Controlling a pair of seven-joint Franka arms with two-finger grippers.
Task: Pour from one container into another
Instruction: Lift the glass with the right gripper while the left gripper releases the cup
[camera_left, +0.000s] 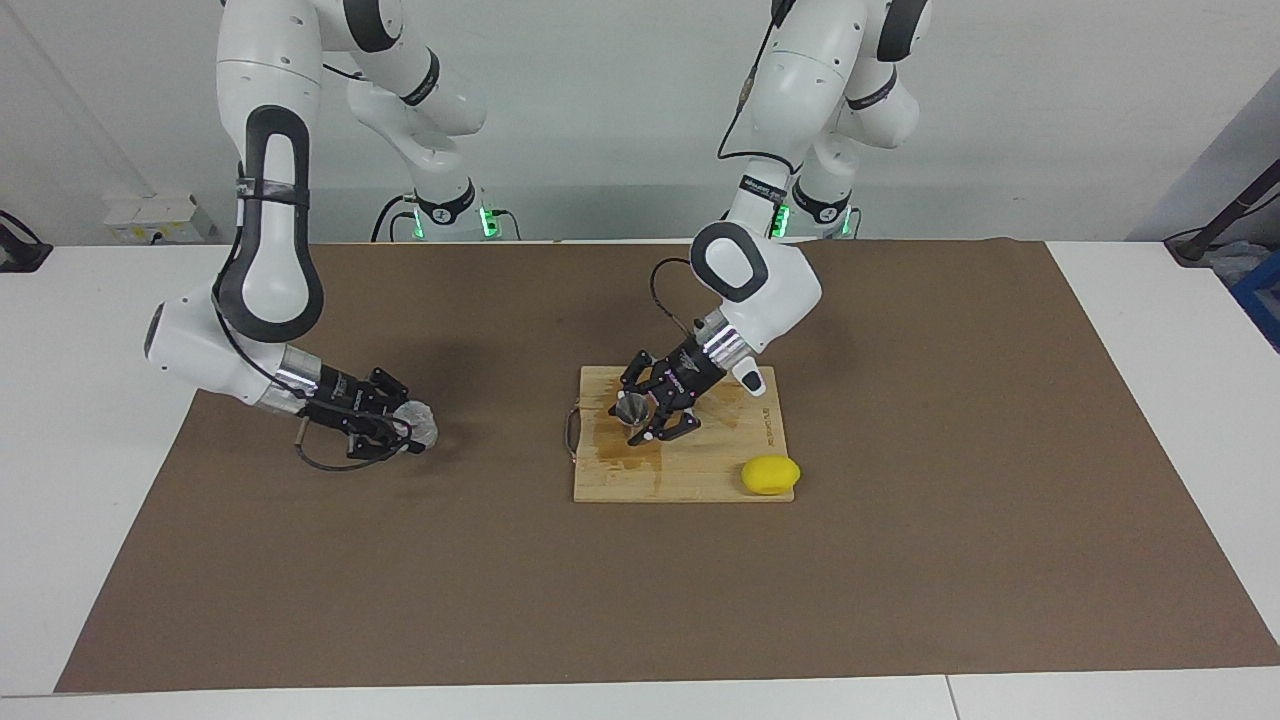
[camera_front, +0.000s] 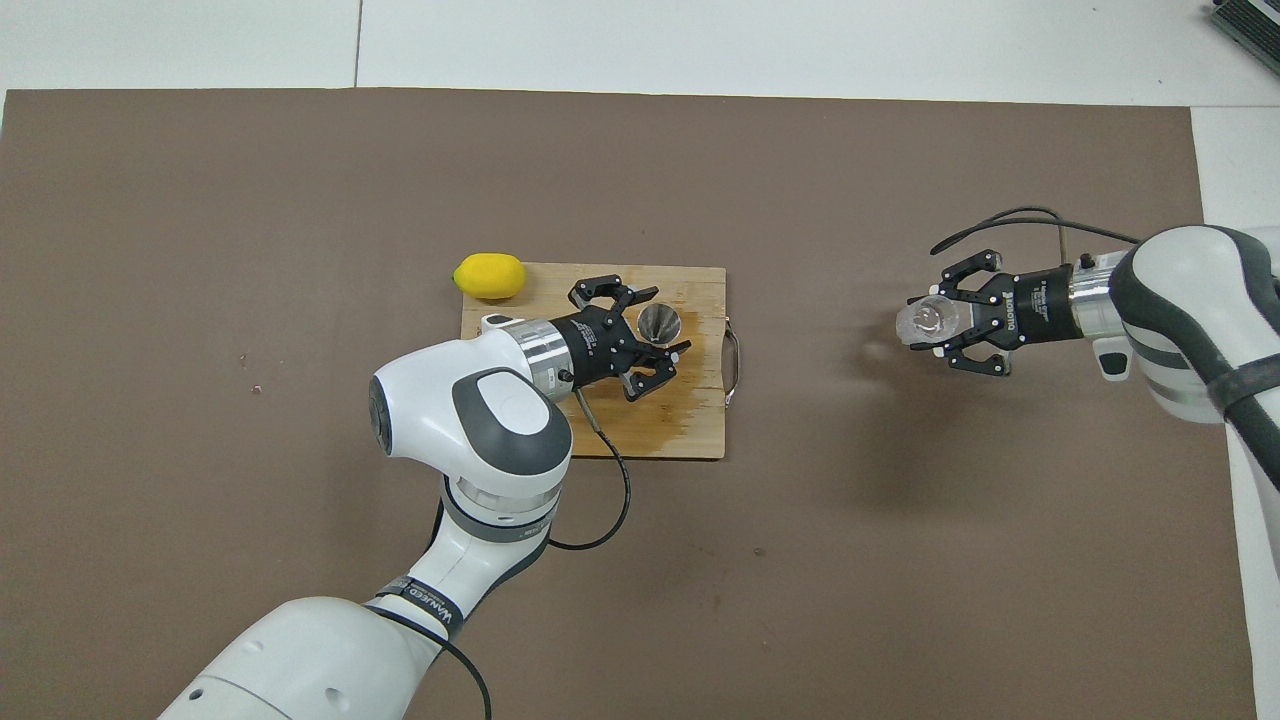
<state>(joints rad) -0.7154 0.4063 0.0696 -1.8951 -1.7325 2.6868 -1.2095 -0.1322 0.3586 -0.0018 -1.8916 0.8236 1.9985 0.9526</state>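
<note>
The small metal jigger (camera_left: 630, 407) (camera_front: 660, 322) stands on the wooden cutting board (camera_left: 690, 478) (camera_front: 700, 440), at its end toward the right arm. My left gripper (camera_left: 634, 416) (camera_front: 657, 328) sits low over the board, open, its fingers spread on either side of the jigger and apart from it. The clear glass cup (camera_left: 420, 425) (camera_front: 920, 320) is held low over the brown mat toward the right arm's end of the table. My right gripper (camera_left: 408, 430) (camera_front: 935, 322) is shut on it. The cup is roughly upright.
A wet brown stain spreads over the board around the jigger. A yellow lemon (camera_left: 770, 475) (camera_front: 489, 276) lies at the board's corner farthest from the robots, toward the left arm's end. A wire handle (camera_front: 732, 365) sticks out from the board's other end.
</note>
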